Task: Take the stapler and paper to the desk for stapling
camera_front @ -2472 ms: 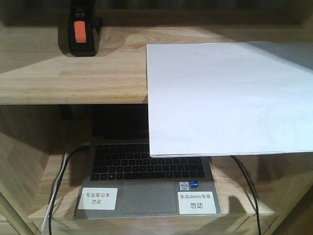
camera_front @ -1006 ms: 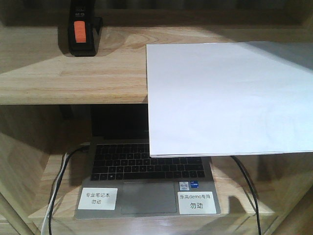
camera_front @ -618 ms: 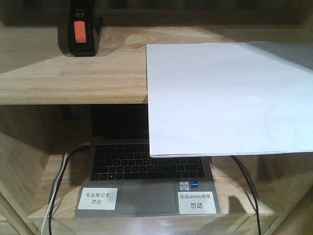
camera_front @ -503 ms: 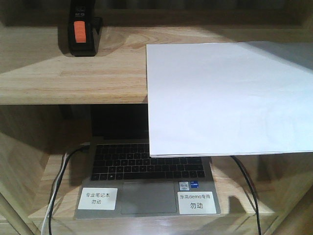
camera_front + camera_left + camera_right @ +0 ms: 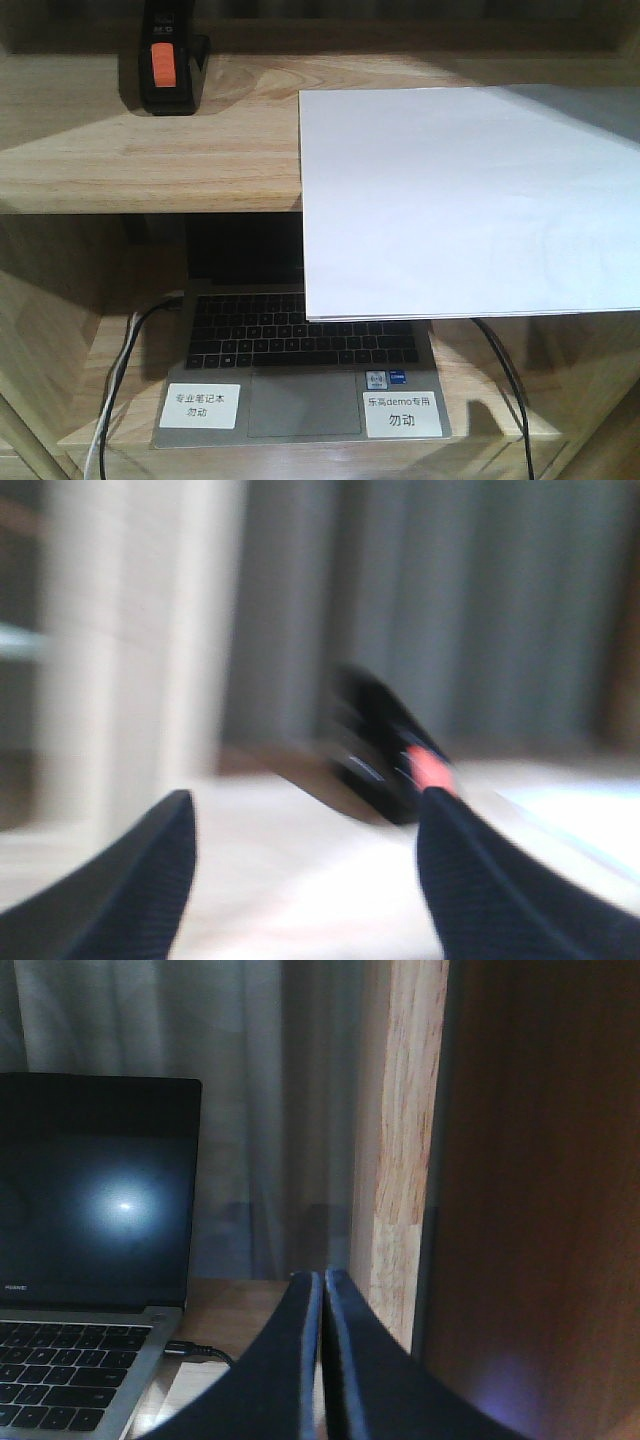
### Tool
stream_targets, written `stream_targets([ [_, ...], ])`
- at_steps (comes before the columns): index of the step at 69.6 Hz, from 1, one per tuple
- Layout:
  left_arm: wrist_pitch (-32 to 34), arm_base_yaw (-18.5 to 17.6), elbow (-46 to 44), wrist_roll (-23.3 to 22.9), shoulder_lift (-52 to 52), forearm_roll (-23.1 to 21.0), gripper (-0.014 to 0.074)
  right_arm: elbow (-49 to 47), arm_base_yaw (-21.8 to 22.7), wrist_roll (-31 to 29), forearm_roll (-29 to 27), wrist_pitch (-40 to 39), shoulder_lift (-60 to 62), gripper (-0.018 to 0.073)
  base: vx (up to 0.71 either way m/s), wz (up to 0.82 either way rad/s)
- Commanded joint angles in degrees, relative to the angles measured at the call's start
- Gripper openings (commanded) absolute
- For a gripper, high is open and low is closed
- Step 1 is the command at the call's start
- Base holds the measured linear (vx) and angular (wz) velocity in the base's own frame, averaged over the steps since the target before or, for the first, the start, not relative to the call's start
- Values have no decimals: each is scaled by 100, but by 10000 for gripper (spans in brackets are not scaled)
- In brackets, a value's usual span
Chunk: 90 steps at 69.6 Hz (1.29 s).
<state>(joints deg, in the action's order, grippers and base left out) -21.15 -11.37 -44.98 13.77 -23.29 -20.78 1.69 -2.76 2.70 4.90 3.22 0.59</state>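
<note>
Left wrist view, blurry: left gripper (image 5: 305,815) spread wide w/ stapler (image 5: 390,755) just ahead on upper shelf (image 5: 150,160), prob. aimed for a grab. The paper (image 5: 470,200) overhangs the shelf edge, so easy to pinch. Right gripper (image 5: 322,1282) pressed closed, empty, near laptop (image 5: 90,1210).

Open laptop (image 5: 300,340) on lower shelf board (image 5: 455,390); two white labels (image 5: 203,405) on palm rest; cables (image 5: 113,385) either side.

Laptop (image 5: 300,345) palm rest: left label (image 5: 201,405) reads "专业笔记本 勿动"; right label (image 5: 402,413) reads "乐高demo专用 勿动". Screen bezel (image 5: 60,1290), lower left: "HUAWEI".
</note>
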Motion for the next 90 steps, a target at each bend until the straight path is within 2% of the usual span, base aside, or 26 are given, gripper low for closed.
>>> stream_targets([
  [1, 227, -303, -184, 936, -303, -793, 479, 8, 0, -14, 42, -417, 35, -10, 0, 0],
  [9, -114, -544, -425, 1850, -715, -1453, 479, 8, 0, -14, 42, -417, 35, -10, 0, 0],
  [17, -279, -637, -938, 2201, -1257, -1687, 479, 8, 0, -14, 42, -417, 35, -10, 0, 0],
  [47, -520, -631, -3317, 2158, -3581, -1676, 478, 8, 0, -14, 42, -423, 35, -10, 0, 0],
  [67, -608, -705, -4219, 1439, -4488, -1530, 477, 8, 0, -14, 42, -423, 35, -10, 0, 0],
  [73, -604, -923, -4442, 1174, -4705, -1124, 469, 8, 0, -14, 42, -423, 35, -10, 0, 0],
  [79, -633, -1164, -4634, 650, -4930, -390, 462, 8, 0, -14, 42, -423, 35, -10, 0, 0],
  [84, -714, -1383, -4799, 91, -5094, 458, 461, 8, 0, -14, 42, -423, 35, -10, 0, 0],
  [90, -882, -1690, -5007, -792, -5300, 1581, 461, 8, 0, -14, 42, -423, 35, -10, 0, 0],
])
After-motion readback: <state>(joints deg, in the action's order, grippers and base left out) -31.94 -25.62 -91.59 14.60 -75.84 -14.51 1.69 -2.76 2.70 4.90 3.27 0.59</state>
